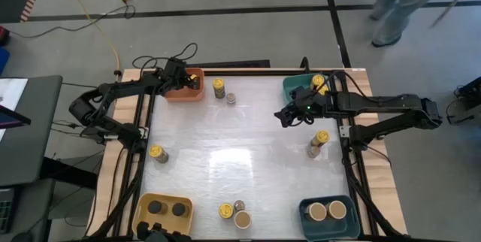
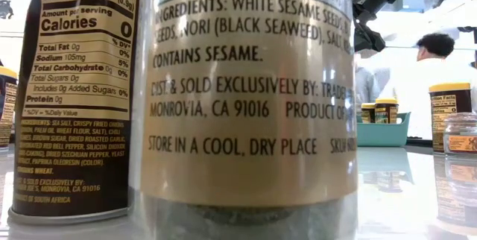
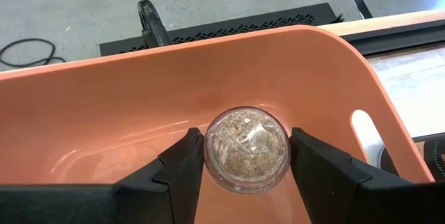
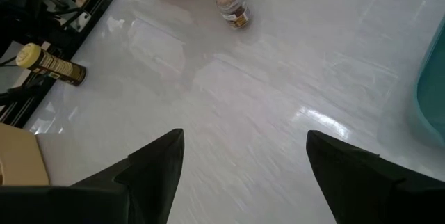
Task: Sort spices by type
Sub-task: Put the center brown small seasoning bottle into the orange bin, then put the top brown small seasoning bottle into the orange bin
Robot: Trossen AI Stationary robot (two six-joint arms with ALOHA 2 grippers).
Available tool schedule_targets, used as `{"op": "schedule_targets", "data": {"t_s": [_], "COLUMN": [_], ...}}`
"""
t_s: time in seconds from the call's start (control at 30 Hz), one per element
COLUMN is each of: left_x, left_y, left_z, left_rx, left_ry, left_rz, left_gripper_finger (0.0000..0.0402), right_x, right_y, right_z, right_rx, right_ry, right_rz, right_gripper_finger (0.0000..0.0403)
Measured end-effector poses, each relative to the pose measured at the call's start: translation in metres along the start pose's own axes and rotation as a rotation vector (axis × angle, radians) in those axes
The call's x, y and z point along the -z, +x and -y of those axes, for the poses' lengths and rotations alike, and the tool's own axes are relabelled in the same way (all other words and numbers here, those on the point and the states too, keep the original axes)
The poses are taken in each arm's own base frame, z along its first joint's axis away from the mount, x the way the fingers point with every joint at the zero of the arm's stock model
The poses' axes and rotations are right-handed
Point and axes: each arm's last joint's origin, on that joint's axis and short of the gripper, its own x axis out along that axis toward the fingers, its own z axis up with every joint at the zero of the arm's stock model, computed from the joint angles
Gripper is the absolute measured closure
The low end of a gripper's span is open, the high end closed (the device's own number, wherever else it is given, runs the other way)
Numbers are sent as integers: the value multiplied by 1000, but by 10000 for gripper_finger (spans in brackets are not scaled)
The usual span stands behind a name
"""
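Observation:
My left gripper [image 3: 247, 163] is down inside the orange bin [image 1: 184, 86] at the table's far left and is shut on a small clear jar [image 3: 247, 151] of pale flakes. My right gripper [image 1: 288, 116] hangs open over bare table beside the far teal bin [image 1: 299, 89], which holds yellow-lidded jars [image 1: 319, 83]. Loose jars stand on the table. A yellow-lidded one [image 1: 218, 86] is next to a small grey-topped one [image 1: 231, 98], and another yellow one [image 1: 157, 152] is at the left. One pair [image 1: 319, 143] stands at the right and a group [image 1: 234, 213] near the front edge. My left gripper pinches the small clear jar by its round side wall [image 3: 208, 156], one finger on each side. The wrist view shows the jar end-on, so the fingers run along its length. It is inside the orange bin; whether it touches the bin floor cannot be told.
A yellow bin [image 1: 143, 206] at the near left holds two black-lidded jars. A teal bin [image 1: 304, 213] at the near right holds two tan-lidded ones. The middle of the table [image 1: 248, 152] is bare. A person [image 1: 402, 1] stands beyond the far right corner.

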Motion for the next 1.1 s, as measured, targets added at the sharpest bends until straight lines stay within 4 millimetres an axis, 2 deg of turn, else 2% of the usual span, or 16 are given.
{"op": "schedule_targets", "data": {"t_s": [0.3,0.63,0.87,1.1], "left_x": [0,-1,-2,-21], "left_y": [0,0,-1,-19], "left_z": [0,0,0,4], "left_rx": [0,-18,-2,49], "left_ry": [-13,-16,-21,-41], "left_rz": [1,11,16,105], "left_gripper_finger": [203,158,154,154], "right_x": [0,0,0,0], "right_y": [0,0,0,0], "right_z": [0,0,0,0], "right_rx": [0,-1,-1,-1], "right_ry": [-1,-1,-1,-4], "right_rz": [0,0,0,0], "right_gripper_finger": [72,72,72,72]}}
